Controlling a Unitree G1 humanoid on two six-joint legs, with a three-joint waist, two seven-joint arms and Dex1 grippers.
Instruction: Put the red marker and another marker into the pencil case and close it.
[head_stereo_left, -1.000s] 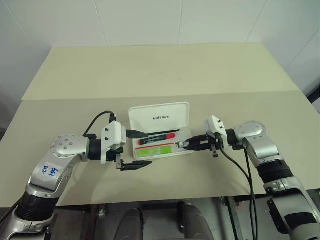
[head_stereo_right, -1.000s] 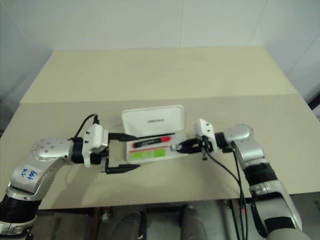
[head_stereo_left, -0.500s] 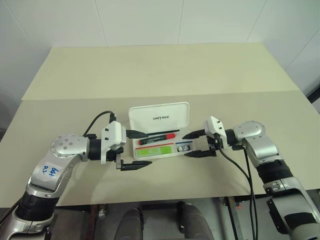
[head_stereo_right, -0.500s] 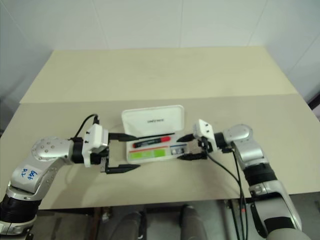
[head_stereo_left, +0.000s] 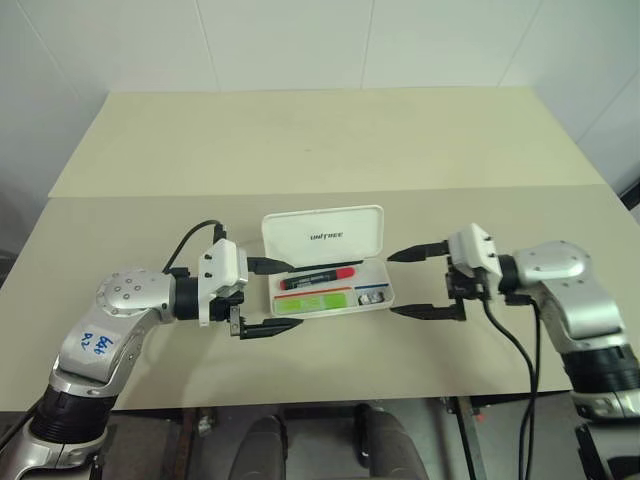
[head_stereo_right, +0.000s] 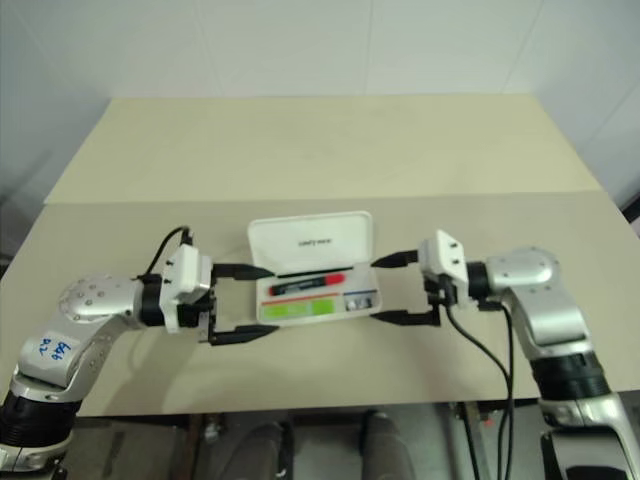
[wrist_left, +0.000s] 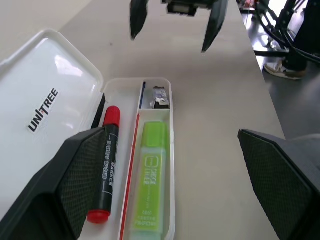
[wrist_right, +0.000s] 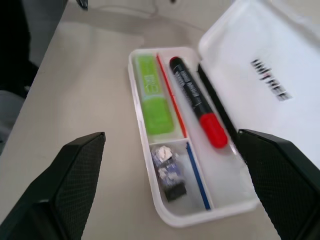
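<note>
My left pincer and right pincer both stand wide open, empty, at either end of the case on the worktop. In its near compartment lies the highlighter, long axis left-right. Behind it the red marker lies parallel, cap right. The lid stands open at the far side.

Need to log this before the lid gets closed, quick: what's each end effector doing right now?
Left end effector: open, holding nothing, beside the case.
Right end effector: open, holding nothing.
</note>
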